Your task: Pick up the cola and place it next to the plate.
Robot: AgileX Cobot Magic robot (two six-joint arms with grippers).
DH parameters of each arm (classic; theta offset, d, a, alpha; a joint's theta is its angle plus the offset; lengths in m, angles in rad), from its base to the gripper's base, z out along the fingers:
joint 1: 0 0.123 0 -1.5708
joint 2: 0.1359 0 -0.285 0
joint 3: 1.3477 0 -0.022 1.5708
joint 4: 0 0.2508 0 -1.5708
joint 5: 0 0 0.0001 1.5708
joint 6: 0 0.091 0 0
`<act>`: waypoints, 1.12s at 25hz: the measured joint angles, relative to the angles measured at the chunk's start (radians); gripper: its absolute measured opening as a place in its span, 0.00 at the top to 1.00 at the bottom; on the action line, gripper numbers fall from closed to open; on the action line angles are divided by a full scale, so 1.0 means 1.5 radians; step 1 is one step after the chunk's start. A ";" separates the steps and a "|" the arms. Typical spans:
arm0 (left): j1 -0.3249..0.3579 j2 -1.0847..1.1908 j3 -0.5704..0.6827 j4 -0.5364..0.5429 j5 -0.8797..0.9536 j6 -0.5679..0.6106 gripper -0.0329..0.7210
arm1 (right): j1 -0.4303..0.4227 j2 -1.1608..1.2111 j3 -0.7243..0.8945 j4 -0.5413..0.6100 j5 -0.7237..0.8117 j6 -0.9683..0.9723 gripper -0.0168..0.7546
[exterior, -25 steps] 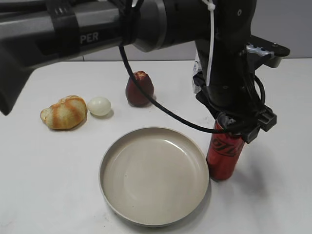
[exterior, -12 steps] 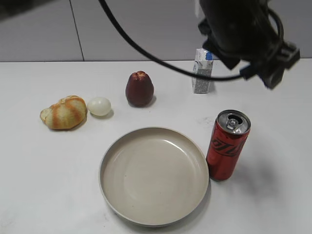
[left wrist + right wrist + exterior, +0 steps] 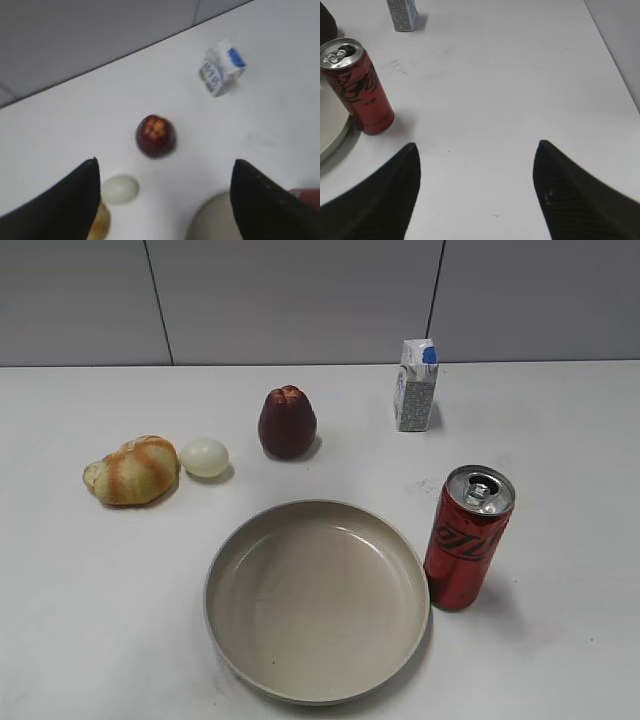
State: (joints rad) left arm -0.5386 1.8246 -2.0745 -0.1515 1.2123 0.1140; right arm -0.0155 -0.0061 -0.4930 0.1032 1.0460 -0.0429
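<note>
The cola point(image 3: 468, 537) is a tall red can with black script and a silver top. It stands upright on the white table, touching or almost touching the right rim of the beige plate point(image 3: 316, 600). It also shows in the right wrist view point(image 3: 357, 85), beside the plate's edge point(image 3: 331, 132). No gripper shows in the exterior view. My left gripper point(image 3: 165, 165) is open and empty, high above the table. My right gripper point(image 3: 477, 147) is open and empty, to the right of the can and apart from it.
A white-and-blue carton point(image 3: 415, 385) stands at the back. A dark red fruit point(image 3: 287, 423), a pale egg point(image 3: 204, 457) and a bread roll point(image 3: 131, 471) lie to the left of it, behind the plate. The table's right edge point(image 3: 612, 55) shows in the right wrist view.
The arm that stood over the cola has lifted away and left the exterior view. The can stays upright beside the plate.
</note>
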 joint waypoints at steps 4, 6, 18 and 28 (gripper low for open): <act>0.085 -0.107 0.198 0.000 0.001 -0.003 0.18 | 0.000 0.000 0.000 0.000 0.000 0.000 0.28; 0.117 -0.164 0.304 0.000 0.002 -0.006 0.19 | 0.000 0.000 0.000 0.000 0.000 0.000 0.28; 0.198 -0.605 0.821 0.027 -0.110 -0.049 0.20 | 0.000 0.000 0.000 0.000 0.000 0.000 0.28; 0.198 -0.911 1.010 0.082 -0.126 -0.028 0.20 | 0.000 0.000 0.000 0.000 0.000 0.000 0.28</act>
State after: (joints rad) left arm -0.2410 0.4585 -0.5592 -0.0283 1.0238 0.0717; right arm -0.0155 -0.0061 -0.4930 0.1032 1.0460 -0.0426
